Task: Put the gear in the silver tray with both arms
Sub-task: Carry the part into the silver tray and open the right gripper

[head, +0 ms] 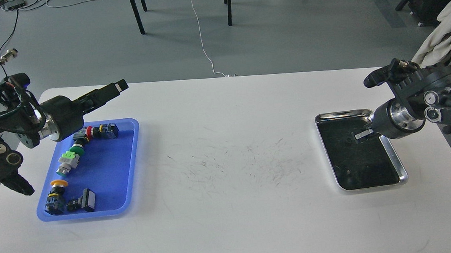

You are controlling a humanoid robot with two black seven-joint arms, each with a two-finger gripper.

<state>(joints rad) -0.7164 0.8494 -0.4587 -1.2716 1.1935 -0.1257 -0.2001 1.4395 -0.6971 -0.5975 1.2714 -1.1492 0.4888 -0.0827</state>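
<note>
The silver tray (331,114) lies at the right of the white table, its dark bottom bare. My right gripper (363,134) hangs low over the tray's far half, small and dark, with nothing seen in it. My left gripper (110,89) points up and right above the far edge of the blue tray (133,158); its fingers overlap in this view and I see nothing in it. The gear is several push-button switches in the blue tray: a red one (95,132), green ones (70,158), a yellow one (56,190) and a black one (83,201).
The white table (232,206) bears dark scuff marks in its middle. Chair legs and a white cable (203,44) are on the floor beyond the far edge. A pale cloth (443,29) hangs at the far right.
</note>
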